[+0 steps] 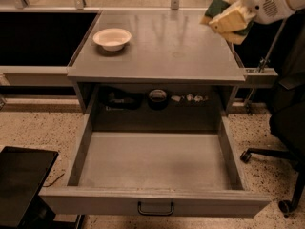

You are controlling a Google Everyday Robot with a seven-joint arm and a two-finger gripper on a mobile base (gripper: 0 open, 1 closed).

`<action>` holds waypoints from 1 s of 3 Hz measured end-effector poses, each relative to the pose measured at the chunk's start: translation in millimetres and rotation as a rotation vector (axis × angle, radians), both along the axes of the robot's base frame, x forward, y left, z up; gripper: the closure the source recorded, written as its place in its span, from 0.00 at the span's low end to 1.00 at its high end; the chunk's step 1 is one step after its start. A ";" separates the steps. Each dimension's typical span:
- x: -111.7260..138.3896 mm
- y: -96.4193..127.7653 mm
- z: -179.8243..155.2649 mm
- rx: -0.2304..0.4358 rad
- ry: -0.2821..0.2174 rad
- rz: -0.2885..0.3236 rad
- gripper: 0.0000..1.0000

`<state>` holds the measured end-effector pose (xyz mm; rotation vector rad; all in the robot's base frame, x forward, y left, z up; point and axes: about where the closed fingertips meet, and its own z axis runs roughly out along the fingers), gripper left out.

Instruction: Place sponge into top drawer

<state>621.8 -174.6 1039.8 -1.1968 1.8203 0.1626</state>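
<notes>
My gripper [237, 14] is at the top right, above the right rear edge of the table top. It is shut on the sponge [228, 20], yellow with a dark green layer, and holds it in the air, tilted. The top drawer [152, 163] is pulled fully open below the table, wide and shallow, with nothing inside it. Its front panel is nearest the camera and carries a small dark handle [156, 208] at its centre. The sponge is well above the drawer and behind its right rear corner.
A white bowl [112, 38] stands on the grey table top [167, 51] at the rear left. Small dark items [121, 99] sit in the recess behind the drawer. An office chair [286, 128] stands at the right, and a black flat object [24, 180] at the lower left.
</notes>
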 end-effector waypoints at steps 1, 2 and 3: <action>-43.1 14.5 -25.8 0.045 0.027 0.029 1.00; -75.6 12.1 -71.1 0.090 0.070 0.004 1.00; -91.7 0.8 -110.8 0.142 0.100 -0.048 1.00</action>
